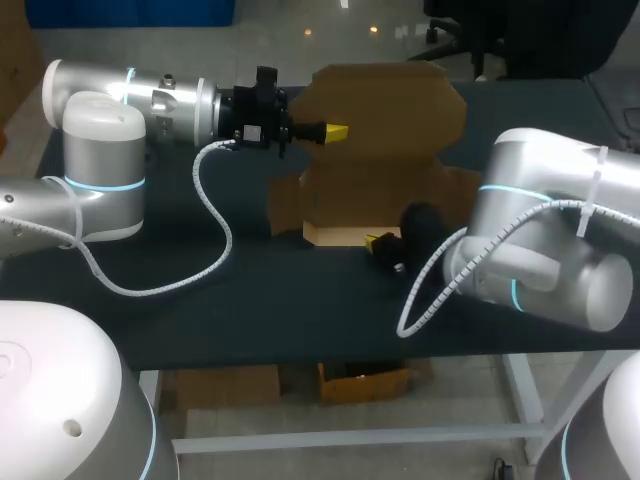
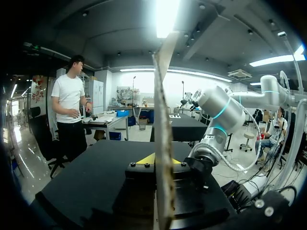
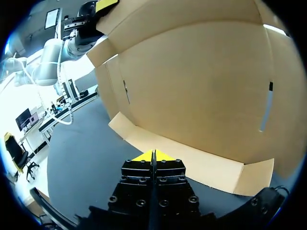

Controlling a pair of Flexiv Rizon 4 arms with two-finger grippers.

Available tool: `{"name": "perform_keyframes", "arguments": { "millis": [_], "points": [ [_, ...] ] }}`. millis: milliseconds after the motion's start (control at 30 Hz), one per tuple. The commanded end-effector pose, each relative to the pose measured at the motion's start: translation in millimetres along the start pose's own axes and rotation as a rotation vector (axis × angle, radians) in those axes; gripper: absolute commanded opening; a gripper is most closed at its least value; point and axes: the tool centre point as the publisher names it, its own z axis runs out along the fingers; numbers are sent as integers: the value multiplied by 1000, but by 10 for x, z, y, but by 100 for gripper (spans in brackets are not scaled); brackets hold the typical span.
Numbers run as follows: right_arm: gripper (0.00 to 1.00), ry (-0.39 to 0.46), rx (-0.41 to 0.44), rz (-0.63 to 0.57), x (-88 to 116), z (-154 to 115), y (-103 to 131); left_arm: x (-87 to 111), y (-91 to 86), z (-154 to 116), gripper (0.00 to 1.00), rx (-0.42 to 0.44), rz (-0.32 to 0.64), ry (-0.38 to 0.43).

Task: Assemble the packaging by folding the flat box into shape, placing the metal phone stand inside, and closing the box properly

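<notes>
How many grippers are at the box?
2. The left gripper grips the upright flap of the box at its side edge; the right gripper sits low at the front edge, fingers together. None seems hidden.

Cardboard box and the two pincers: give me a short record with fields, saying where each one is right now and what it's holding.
box: cardboard box, partly folded, tall back panel upright, low front flap lying on the black table
left pincer: raised at the upright panel's left edge, shut on it, panel edge between its fingers
right pincer: low over the table, pointing at the front flap, fingers together, nothing between them
phone stand: not seen in any view
</notes>
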Motion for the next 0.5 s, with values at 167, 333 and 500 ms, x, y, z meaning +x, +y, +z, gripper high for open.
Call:
{"name": "perform_keyframes", "arguments": {
  "millis": [167,333,500],
  "points": [
    [0,-26,-9,5,8,97,-30,-11,8,-5,0,-1,0,5],
    [0,-29,-7,10,-14,121,-49,-11,8,-5,0,-1,0,5],
    [0,-32,-9,17,-32,131,-68,-11,8,-5,0,-1,0,5]
  ]
}}
